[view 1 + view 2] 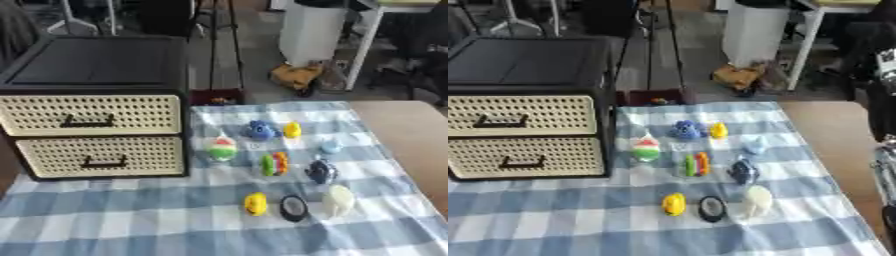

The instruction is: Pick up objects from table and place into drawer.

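Note:
A black cabinet (96,62) stands at the left with two cream woven drawers, the upper drawer (87,115) and the lower drawer (101,156), both shut. Several small toys lie on the blue-and-white checked cloth (131,220): a blue toy (260,130), a small yellow one (292,130), a pale blue one (331,146), a red, white and green one (222,149), a green-and-orange striped one (275,164), a dark blue one (321,172), a yellow duck (255,203), a black round thing (293,208) and a cream egg shape (339,201). My left hand does not show.
A silver-and-black part of my right arm (886,162) shows at the right edge of the right eye view. Bare brown table (407,135) lies right of the cloth. Beyond the far edge are a white bin (311,32), table legs and floor clutter.

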You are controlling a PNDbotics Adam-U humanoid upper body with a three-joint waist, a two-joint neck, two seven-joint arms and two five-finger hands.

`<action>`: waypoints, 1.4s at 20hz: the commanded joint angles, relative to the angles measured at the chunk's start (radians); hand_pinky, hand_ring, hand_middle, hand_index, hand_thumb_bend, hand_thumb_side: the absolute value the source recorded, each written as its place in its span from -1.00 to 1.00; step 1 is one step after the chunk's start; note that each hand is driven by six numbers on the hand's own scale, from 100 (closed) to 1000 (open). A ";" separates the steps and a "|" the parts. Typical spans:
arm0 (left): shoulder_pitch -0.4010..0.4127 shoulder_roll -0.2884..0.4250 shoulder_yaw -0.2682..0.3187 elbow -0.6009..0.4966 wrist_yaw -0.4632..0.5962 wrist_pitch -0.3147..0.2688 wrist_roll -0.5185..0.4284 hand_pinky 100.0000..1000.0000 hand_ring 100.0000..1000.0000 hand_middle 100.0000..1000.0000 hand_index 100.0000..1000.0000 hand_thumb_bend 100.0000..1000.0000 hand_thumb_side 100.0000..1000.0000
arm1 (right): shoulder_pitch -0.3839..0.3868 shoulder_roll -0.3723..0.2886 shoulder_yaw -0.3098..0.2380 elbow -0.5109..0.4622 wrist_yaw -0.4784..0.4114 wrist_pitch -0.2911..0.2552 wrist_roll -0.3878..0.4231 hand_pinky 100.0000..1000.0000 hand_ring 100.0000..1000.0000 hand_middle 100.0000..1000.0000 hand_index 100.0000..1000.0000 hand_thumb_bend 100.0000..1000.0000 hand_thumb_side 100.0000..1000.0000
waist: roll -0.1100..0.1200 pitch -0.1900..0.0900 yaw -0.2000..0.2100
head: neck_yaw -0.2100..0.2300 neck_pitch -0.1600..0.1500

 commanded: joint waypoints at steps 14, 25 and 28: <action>-0.233 0.324 -0.088 -0.089 -0.447 0.241 -0.721 -1.00 -1.00 -1.00 0.44 1.00 1.00 | -0.014 -0.024 -0.002 0.005 0.016 0.000 0.016 -0.99 -0.52 -0.44 0.36 -0.62 0.59 | 0.007 -0.035 -0.020 | 0.012 0.008; -0.352 0.382 -0.148 0.020 -0.408 0.228 -0.992 -1.00 -1.00 -1.00 0.43 0.70 1.00 | -0.012 -0.025 0.001 0.014 0.016 0.003 0.020 -1.00 -0.52 -0.45 0.36 -0.63 0.59 | 0.014 -0.042 -0.025 | 0.019 0.018; -0.364 0.371 -0.153 0.064 -0.415 0.236 -1.008 -1.00 -1.00 -1.00 0.43 0.67 1.00 | -0.012 -0.024 0.001 0.015 0.017 0.003 0.021 -1.00 -0.52 -0.45 0.36 -0.64 0.60 | 0.014 -0.042 -0.025 | 0.019 0.019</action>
